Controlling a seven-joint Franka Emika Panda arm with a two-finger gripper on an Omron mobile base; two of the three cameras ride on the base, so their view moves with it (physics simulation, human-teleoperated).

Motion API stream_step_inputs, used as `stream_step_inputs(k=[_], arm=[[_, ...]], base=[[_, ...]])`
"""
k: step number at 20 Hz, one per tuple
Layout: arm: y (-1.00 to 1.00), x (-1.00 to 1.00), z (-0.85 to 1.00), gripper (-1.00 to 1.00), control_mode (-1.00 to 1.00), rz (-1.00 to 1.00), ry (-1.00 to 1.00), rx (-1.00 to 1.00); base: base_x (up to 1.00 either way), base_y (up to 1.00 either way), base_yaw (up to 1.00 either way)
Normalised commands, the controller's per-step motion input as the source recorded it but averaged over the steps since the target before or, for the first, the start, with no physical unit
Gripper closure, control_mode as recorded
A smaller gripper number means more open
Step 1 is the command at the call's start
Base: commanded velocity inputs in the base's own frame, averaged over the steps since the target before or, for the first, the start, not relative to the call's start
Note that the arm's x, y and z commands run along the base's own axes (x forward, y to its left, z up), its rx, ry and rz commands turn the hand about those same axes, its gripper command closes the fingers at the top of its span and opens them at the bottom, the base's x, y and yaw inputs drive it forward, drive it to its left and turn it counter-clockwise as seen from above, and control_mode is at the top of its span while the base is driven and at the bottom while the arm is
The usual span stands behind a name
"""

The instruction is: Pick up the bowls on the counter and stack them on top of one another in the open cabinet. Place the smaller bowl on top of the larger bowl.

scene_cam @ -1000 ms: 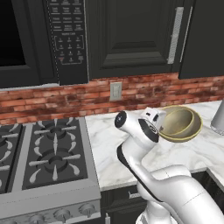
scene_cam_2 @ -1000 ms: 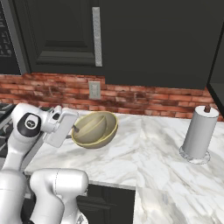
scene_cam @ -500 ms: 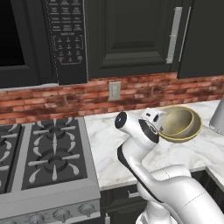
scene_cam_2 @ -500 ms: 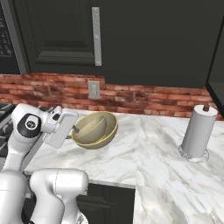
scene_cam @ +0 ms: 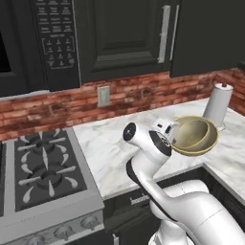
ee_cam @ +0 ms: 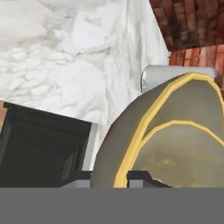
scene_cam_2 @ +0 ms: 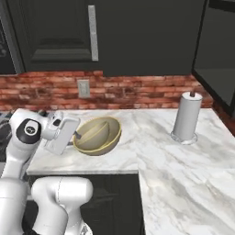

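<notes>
Two olive-yellow bowls are nested: the smaller bowl [scene_cam_2: 93,132] [scene_cam: 190,132] [ee_cam: 183,153] lies inside the larger bowl [scene_cam_2: 104,145] [scene_cam: 203,146] [ee_cam: 114,144]. My gripper [scene_cam_2: 78,136] [scene_cam: 173,137] [ee_cam: 111,177] is shut on the larger bowl's near rim, one fingertip outside the wall and one inside. Both bowls hang tilted just above the white marble counter [scene_cam_2: 151,137] [scene_cam: 107,150], near its front edge. The cabinet [scene_cam_2: 218,64], with a dark grey inside, shows at the upper right edge of the right base view.
A grey paper-towel roll [scene_cam_2: 186,117] [scene_cam: 217,104] [ee_cam: 175,72] stands upright by the brick wall, right of the bowls. The gas hob [scene_cam: 40,165] lies to the left. Black panelled cabinets [scene_cam: 124,36] with bar handles and a microwave [scene_cam: 52,40] hang above.
The whole picture has shifted left in both base views, so the camera has moved to the right. The bowls stay in the gripper, in the same place relative to the arm.
</notes>
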Motion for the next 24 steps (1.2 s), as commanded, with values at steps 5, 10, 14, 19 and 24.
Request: stream_step_inputs(k=[5, 10, 14, 19, 24], arm=[[0.0, 0.0, 0.0, 1.0, 1.0, 0.0, 0.0, 0.0], [0.0, 0.0, 0.0, 1.0, 1.0, 0.0, 0.0, 0.0], [0.0, 0.0, 0.0, 1.0, 1.0, 0.0, 0.0, 0.0], [0.0, 0.0, 0.0, 1.0, 1.0, 0.0, 0.0, 0.0], [0.0, 0.0, 0.0, 1.0, 1.0, 0.0, 0.0, 0.0]], base=[[-0.14, -0.03, -0.45], [0.0, -0.01, -0.43], [0.05, -0.04, -0.44], [0.18, -0.07, -0.42], [0.34, 0.0, -0.39]])
